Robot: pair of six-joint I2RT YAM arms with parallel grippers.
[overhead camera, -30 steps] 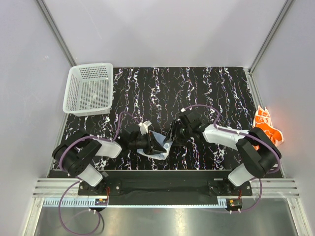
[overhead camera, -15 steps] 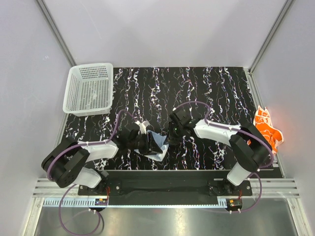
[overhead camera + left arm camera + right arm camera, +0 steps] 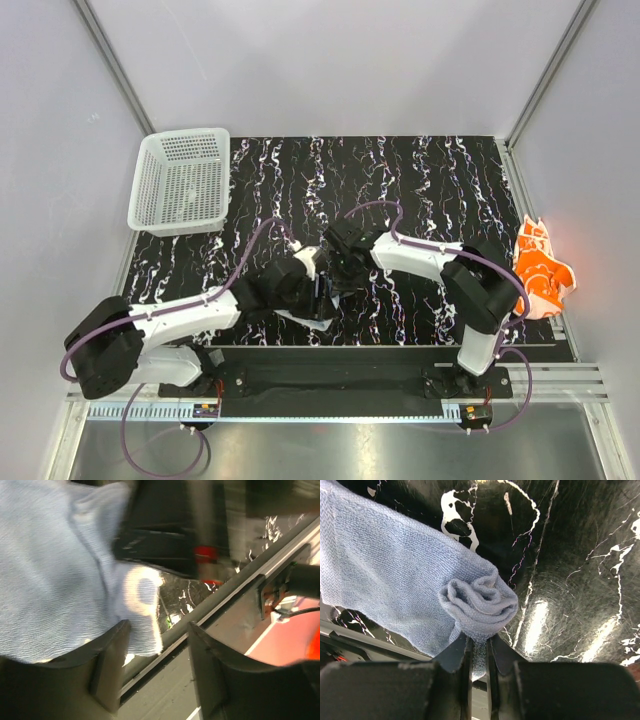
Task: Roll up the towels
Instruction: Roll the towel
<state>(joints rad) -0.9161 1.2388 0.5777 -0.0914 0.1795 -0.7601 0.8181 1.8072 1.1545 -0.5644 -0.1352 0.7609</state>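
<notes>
Both arms are reaching further inward than a second ago. Our right fingers are clenching a bunched-up part of the blue towel near the tabletop's front edge. Our left fingers are spreading, letting go. The orange towel is lying far right.

We can read no text, label, brand, number or sign in any view. The blue towel shows weave only. The orange towel carries a white pattern, with no letters we can make out. The white marks on the table are veining, not writing. The basket looks unmarked from above. A red part in the left wrist view is too blurred for us to tell.
</notes>
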